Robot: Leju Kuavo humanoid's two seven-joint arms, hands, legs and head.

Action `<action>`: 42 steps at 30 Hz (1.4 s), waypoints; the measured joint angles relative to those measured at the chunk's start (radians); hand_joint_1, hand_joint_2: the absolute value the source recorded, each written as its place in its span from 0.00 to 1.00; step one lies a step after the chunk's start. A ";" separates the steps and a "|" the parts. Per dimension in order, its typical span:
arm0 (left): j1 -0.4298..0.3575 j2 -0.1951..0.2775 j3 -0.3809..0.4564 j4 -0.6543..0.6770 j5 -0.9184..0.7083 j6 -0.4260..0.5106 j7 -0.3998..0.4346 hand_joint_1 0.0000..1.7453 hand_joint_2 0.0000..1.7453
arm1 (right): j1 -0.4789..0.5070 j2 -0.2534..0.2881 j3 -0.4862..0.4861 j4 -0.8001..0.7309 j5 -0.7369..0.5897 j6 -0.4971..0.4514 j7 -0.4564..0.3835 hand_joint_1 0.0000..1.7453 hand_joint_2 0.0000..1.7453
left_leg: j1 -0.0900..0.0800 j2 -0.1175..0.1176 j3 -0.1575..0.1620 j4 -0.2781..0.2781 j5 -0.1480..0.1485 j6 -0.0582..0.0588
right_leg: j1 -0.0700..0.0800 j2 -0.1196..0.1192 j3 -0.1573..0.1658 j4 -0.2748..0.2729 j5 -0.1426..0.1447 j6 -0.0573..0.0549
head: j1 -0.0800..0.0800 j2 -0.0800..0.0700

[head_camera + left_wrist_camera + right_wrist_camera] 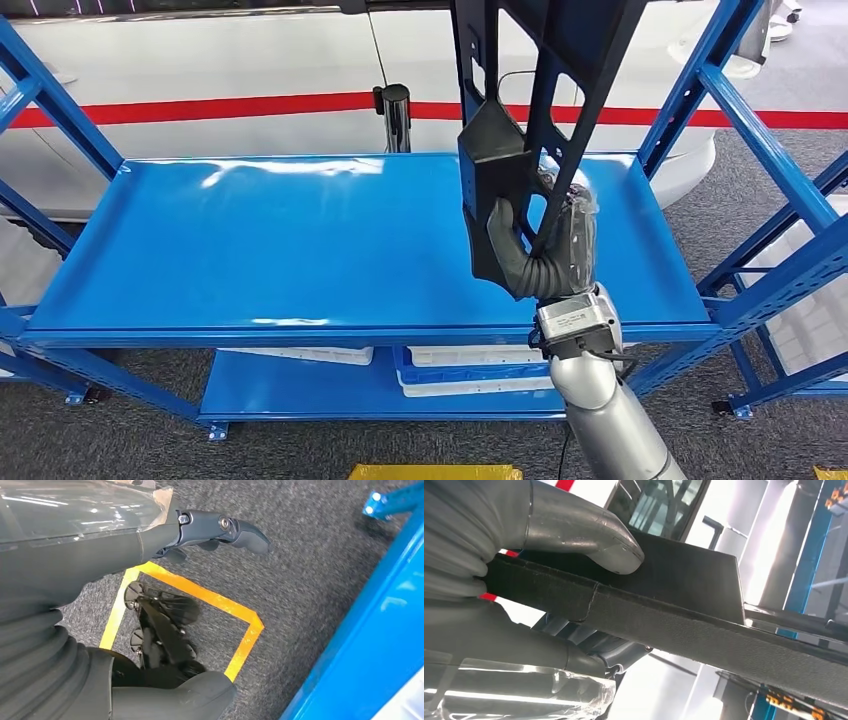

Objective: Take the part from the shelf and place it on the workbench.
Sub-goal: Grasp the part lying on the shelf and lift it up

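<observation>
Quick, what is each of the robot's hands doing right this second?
Left hand: holds nothing, fingers apart, hanging over the carpet.
Right hand: grips the black part, lifted above the blue shelf.

A: The part (505, 150) in the upper middle of the head view is black and matt, with a finely grained surface. The right hand (540, 250) has a grey ribbed cover.

B: The shelf (300, 240) across the frame is bright glossy blue. Behind it stands a white car (200, 60) with a red barrier belt in front.

A: The floor (300, 555) is speckled dark grey carpet, marked with orange-yellow tape (215, 600). The left hand (220, 530) is dark grey to black.

B: At lower centre lie white trays (470, 355).
</observation>
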 joint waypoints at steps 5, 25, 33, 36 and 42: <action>-0.005 0.006 0.009 -0.001 0.001 -0.003 -0.013 0.00 1.00 | -0.036 0.003 0.001 0.024 -0.014 0.003 -0.003 1.00 1.00 | -0.019 0.004 0.090 -0.152 0.041 0.024 | 0.002 -0.007 -0.004 -0.008 0.026 0.029 | 0.001 0.000; -0.005 0.007 0.043 0.000 0.011 -0.029 -0.059 0.00 1.00 | -0.064 -0.008 0.000 0.097 -0.086 0.003 -0.005 1.00 1.00 | -0.008 0.002 -0.088 0.007 0.007 -0.019 | -0.004 -0.006 0.061 -0.019 -0.035 -0.013 | 0.000 0.000; -0.009 0.008 0.081 0.000 0.028 -0.046 -0.091 0.00 1.00 | 0.066 -0.006 0.000 0.092 0.005 -0.055 -0.035 1.00 1.00 | 0.000 -0.002 0.108 -0.147 0.028 -0.016 | -0.002 -0.008 0.004 -0.013 0.018 0.018 | 0.002 0.000; -0.009 0.008 0.100 0.000 0.036 -0.047 -0.099 0.00 1.00 | 0.116 -0.001 -0.002 0.082 0.019 -0.069 -0.043 1.00 1.00 | -0.010 -0.002 0.104 -0.167 0.041 0.008 | -0.003 -0.009 0.001 -0.017 0.034 0.041 | 0.004 0.000; -0.010 0.005 0.124 -0.001 0.044 -0.046 -0.106 0.00 1.00 | 0.164 0.000 -0.015 0.074 0.020 -0.072 -0.047 1.00 1.00 | -0.013 0.011 0.037 -0.183 0.113 0.041 | -0.002 -0.005 -0.079 0.240 -0.148 0.026 | 0.005 0.000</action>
